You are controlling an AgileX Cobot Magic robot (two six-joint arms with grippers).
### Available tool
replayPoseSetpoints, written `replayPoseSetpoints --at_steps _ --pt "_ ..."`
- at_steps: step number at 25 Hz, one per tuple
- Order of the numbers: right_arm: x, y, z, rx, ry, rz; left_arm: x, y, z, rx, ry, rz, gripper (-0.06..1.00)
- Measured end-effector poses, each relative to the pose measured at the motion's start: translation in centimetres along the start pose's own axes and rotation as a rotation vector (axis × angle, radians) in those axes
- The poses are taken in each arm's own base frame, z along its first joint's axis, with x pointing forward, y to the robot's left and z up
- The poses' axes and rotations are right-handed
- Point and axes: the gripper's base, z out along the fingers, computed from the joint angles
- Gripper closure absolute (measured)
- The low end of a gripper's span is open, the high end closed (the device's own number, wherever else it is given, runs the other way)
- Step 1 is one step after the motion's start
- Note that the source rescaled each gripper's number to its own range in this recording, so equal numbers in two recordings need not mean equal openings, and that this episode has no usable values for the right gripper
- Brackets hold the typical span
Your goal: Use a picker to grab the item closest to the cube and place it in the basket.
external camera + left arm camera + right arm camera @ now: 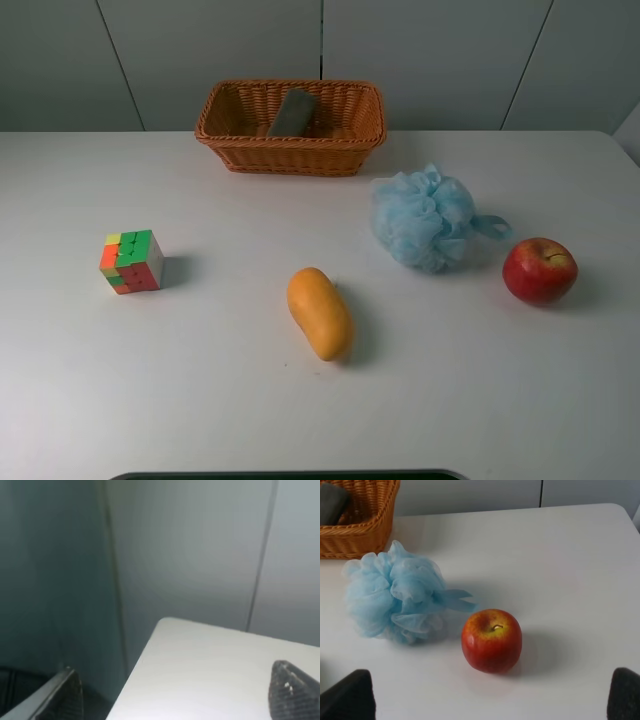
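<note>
A multicoloured cube (132, 261) sits at the left of the white table. An orange-yellow mango (319, 313) lies near the middle front and is the item nearest the cube. A wicker basket (290, 150) stands at the back centre. Neither arm shows in the exterior view. My left gripper (177, 700) is open and empty, over a table corner, facing the wall. My right gripper (486, 697) is open and empty, short of a red apple (491, 640). The cube and the mango are out of both wrist views.
A grey object (293, 112) lies inside the basket. A blue bath pouf (425, 218) and the apple (539, 270) sit at the right. The right wrist view also shows the pouf (395, 600) and a basket corner (365, 520).
</note>
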Motion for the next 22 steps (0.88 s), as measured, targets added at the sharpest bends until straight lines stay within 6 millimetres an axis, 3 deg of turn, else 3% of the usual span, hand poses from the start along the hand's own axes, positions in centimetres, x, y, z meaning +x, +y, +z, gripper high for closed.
replayPoseSetpoints --at_steps 5,8,13,22 --pt "0.0 0.0 0.0 0.0 0.0 0.0 3.5 -1.7 -2.6 -0.103 -0.013 -0.002 0.03" --pt "0.0 0.0 0.0 0.0 0.0 0.0 5.7 -2.9 -2.7 -0.114 0.006 0.018 0.03" --pt "0.0 0.0 0.0 0.0 0.0 0.0 8.1 -4.2 0.4 -0.009 0.114 0.014 0.03" --pt "0.0 0.0 0.0 0.0 0.0 0.0 12.3 -4.3 5.1 0.09 0.271 0.033 0.03"
